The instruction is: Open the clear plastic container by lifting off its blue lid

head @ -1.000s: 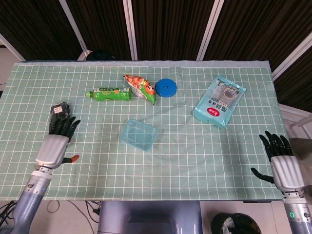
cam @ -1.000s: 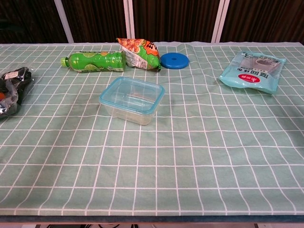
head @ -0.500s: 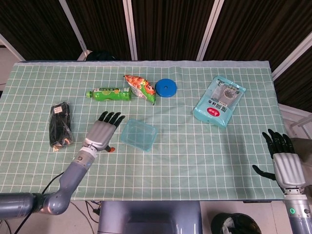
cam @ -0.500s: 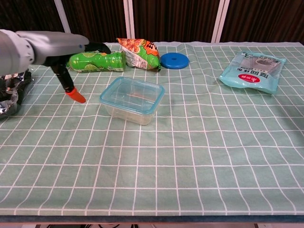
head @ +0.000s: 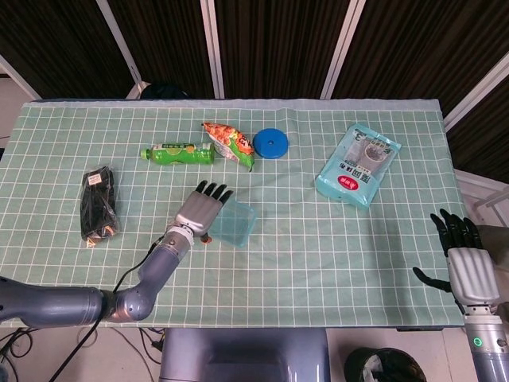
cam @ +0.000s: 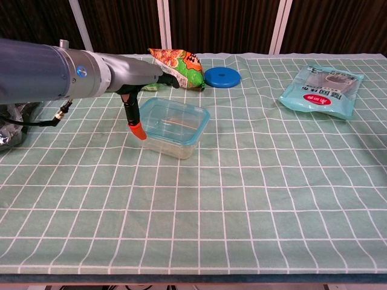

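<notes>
The clear plastic container (head: 237,224) (cam: 175,134) sits near the middle of the green checked cloth, its blue-rimmed lid (cam: 176,115) on top. My left hand (head: 204,210) (cam: 138,75) hovers over the container's left edge, fingers stretched out flat toward the far side. Its orange-tipped thumb (cam: 137,128) hangs down beside the left wall; I cannot tell if it touches. It holds nothing. My right hand (head: 465,263) stays off the table's right front corner, fingers spread and empty; the chest view does not show it.
Behind the container lie a green bottle (head: 179,153), a snack bag (head: 229,143) (cam: 178,66) and a blue disc (head: 271,144) (cam: 222,77). A light blue pouch (head: 356,165) (cam: 320,90) lies at the back right. A black bundle (head: 99,205) (cam: 12,121) lies at the left.
My left hand has swept right from beside the black bundle to the container's left edge. The right hand has barely moved. The container has not shifted.
</notes>
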